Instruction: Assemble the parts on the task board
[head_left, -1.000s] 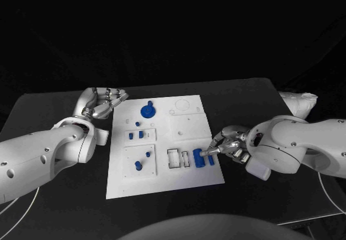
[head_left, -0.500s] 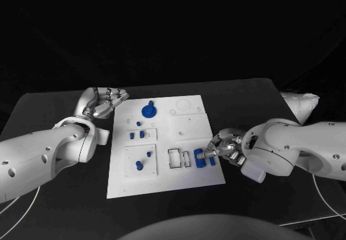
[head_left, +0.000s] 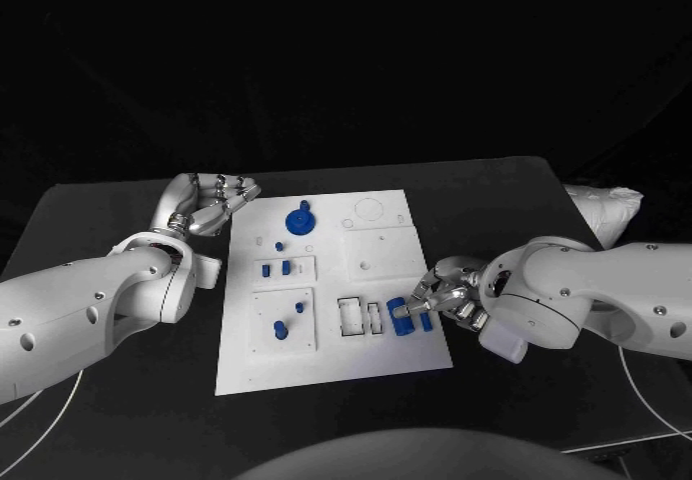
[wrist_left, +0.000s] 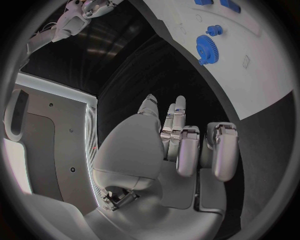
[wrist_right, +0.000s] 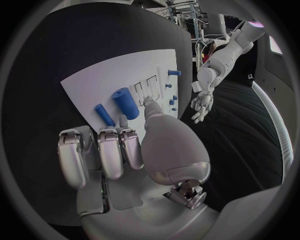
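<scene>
while the left hand (head_left: 212, 203) rests with fingers curled in on nothing just off the far left corner of the white rectangular task board (head_left: 329, 355) on the black worktop (head_left: 130, 400), a blue toothed gear (head_left: 297, 220) and small blue pegs (head_left: 276, 270) already sit in place. rightward, the right hand (head_left: 440, 297) touches a blue cylinder (head_left: 397, 312) lying beside empty slots (head_left: 353, 315), fingers curled, not clearly pinching; assembly looks partly done.

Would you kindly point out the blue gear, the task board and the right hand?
blue gear (head_left: 297, 219), head view, centre of its face.
task board (head_left: 332, 370), head view, bare near edge.
right hand (head_left: 444, 297), head view, middle of the hand.
</scene>
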